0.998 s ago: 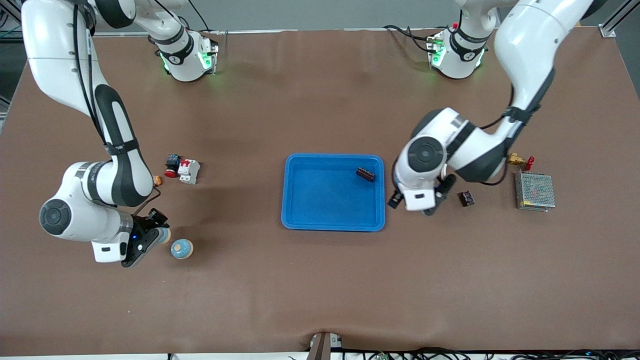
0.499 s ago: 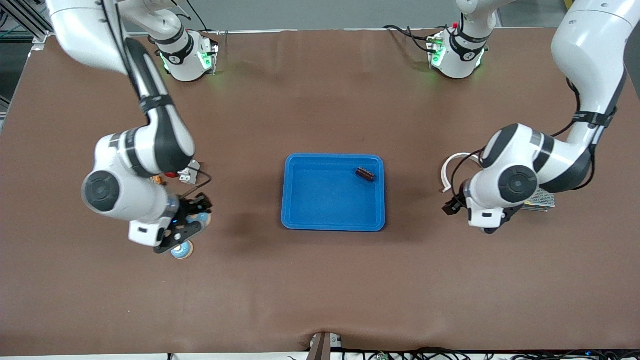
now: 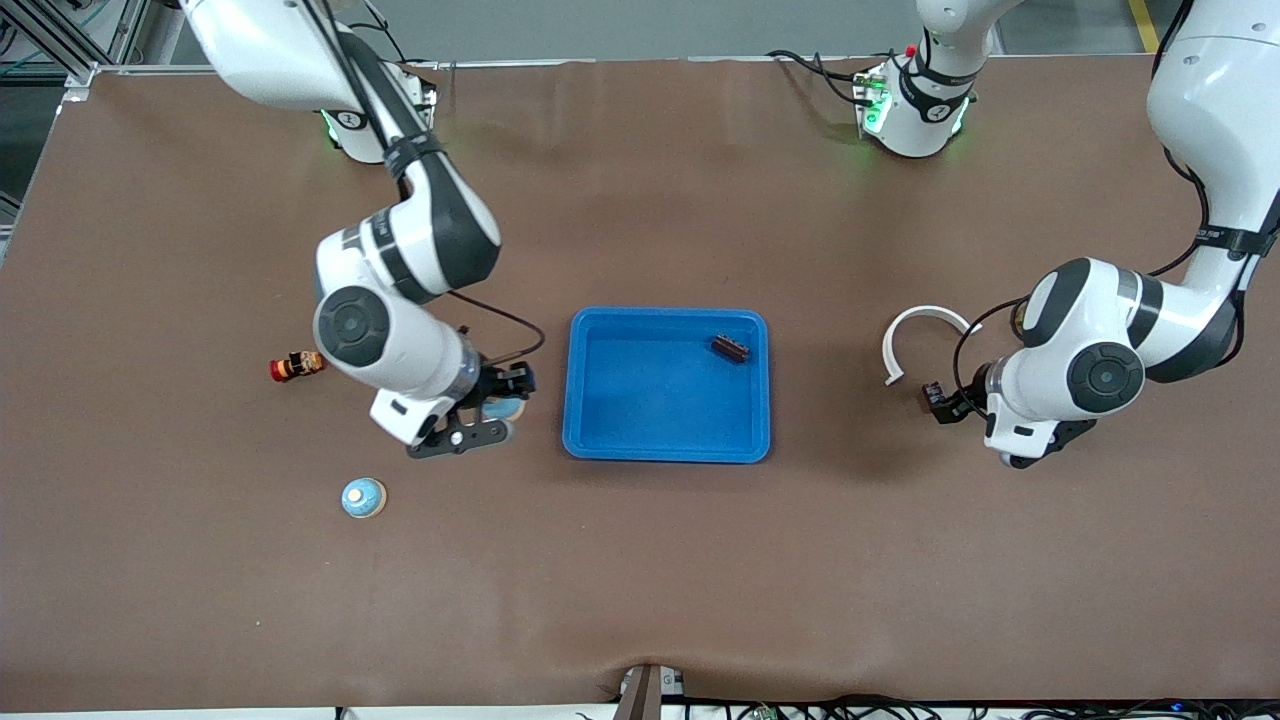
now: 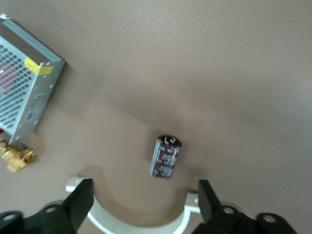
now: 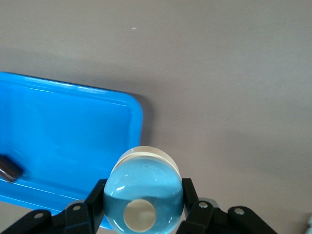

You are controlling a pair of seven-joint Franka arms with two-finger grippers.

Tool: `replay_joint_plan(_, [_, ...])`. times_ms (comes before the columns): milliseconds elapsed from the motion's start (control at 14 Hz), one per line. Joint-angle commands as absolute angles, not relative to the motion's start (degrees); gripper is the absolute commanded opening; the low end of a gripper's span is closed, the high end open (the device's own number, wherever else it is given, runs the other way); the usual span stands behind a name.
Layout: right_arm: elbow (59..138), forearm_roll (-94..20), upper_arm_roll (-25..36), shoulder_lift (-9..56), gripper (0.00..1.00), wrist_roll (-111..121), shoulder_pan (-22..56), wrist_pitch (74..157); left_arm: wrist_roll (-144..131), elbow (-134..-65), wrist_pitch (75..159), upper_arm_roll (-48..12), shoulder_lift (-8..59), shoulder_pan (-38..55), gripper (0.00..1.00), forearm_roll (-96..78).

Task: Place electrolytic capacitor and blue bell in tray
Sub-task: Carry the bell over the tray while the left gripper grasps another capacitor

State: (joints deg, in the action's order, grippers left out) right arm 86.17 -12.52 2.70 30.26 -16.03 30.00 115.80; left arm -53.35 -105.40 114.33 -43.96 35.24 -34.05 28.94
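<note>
While clamped, blue bell (image 5: pixel 144 195) fills right end effector (image 5: pixel 141 207) (airborne).

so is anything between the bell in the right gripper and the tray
Nothing visible. The right gripper holds the blue bell over bare table beside the tray, at its end toward the right arm. Only bare table lies between.
</note>
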Motion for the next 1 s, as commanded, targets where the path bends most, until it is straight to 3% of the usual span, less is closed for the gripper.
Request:
replay_joint_plan(0, [86.7, -13.4, 3.3, 30.3, 0.63, -25.8, 35.0, 119.5, -52.6, -107.3, 119.9, -45.0, 37.5, -35.9, 0.86, 30.6])
replay_joint_plan(356, [86.7, -12.5, 3.4, 33.9, 0.63, -31.7, 40.2, 123.8, -52.5, -109.4, 120.9, -44.8, 38.6, -35.8, 0.72, 33.1])
replay_joint_plan(641, [88.1, -10.3, 3.4, 36.6, 0.63, -32.1, 41.0, 128.4, -52.6, -110.4, 122.4, -44.6, 39.6, -36.0, 0.68, 34.2])
replay_joint_plan(926, [89.7, -8.4, 3.6, 37.4, 0.63, -32.1, 43.1, 130.5, -52.6, -110.8, 123.3, -43.9, 40.3, -36.0, 0.48, 34.4])
